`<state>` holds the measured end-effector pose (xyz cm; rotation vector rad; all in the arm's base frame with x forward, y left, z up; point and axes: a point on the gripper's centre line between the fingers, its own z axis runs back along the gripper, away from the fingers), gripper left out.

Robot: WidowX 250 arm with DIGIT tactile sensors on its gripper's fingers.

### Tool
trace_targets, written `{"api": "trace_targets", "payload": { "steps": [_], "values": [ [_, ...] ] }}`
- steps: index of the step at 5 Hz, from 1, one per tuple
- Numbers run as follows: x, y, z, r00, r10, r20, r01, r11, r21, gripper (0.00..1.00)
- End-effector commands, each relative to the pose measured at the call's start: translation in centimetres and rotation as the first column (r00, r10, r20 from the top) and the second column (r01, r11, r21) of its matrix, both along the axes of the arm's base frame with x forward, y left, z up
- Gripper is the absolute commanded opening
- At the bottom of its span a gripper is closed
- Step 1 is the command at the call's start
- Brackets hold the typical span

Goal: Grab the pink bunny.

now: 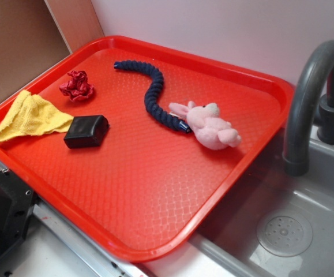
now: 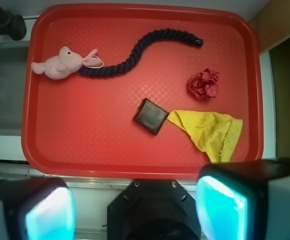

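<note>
The pink bunny (image 1: pixel 210 125) lies on its side near the right rim of the red tray (image 1: pixel 155 196), its ears touching the end of a dark blue rope. In the wrist view the pink bunny (image 2: pixel 64 62) shows at the tray's upper left. My gripper (image 2: pixel 134 210) hangs high above the near edge of the red tray (image 2: pixel 84 145), far from the bunny. Its two cyan-padded fingers (image 2: pixel 49 215) stand wide apart with nothing between them. Only a small dark part of the gripper shows in the exterior view, at the top left corner.
A dark blue braided rope (image 1: pixel 152 92) curves across the tray. A red scrunchie (image 1: pixel 77 85), a black block (image 1: pixel 86 131) and a yellow cloth (image 1: pixel 28 118) lie on its left side. A grey faucet (image 1: pixel 311 98) and sink (image 1: pixel 282 231) stand to the right.
</note>
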<state>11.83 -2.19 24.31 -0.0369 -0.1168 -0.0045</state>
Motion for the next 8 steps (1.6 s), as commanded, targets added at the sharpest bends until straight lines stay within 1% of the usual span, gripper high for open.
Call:
{"api": "trace_targets", "payload": {
  "steps": [1, 2, 3, 4, 5, 6, 7, 8],
  "values": [
    [0.0, 0.0, 0.0, 1.0, 0.0, 0.0, 0.0, 1.0, 0.0, 1.0],
    [1.7, 0.7, -0.4, 0.992, -0.125, 0.027, 0.124, 0.991, 0.043, 1.0],
    [2.8, 0.6, -0.6, 0.947, -0.319, 0.038, 0.315, 0.945, 0.09, 1.0],
    [5.1, 0.3, -1.6, 0.839, -0.544, 0.01, 0.54, 0.834, 0.11, 1.0],
    [7.2, -1.4, -2.5, 0.678, -0.735, -0.012, 0.727, 0.669, 0.152, 1.0],
    [8.8, -2.8, -2.9, 0.475, -0.88, 0.015, 0.866, 0.471, 0.169, 1.0],
    [10.2, -5.1, -4.7, 0.251, -0.968, -0.004, 0.956, 0.247, 0.155, 1.0],
    [11.4, -7.9, -6.8, 0.172, -0.983, -0.065, 0.974, 0.159, 0.162, 1.0]
  ]
}}
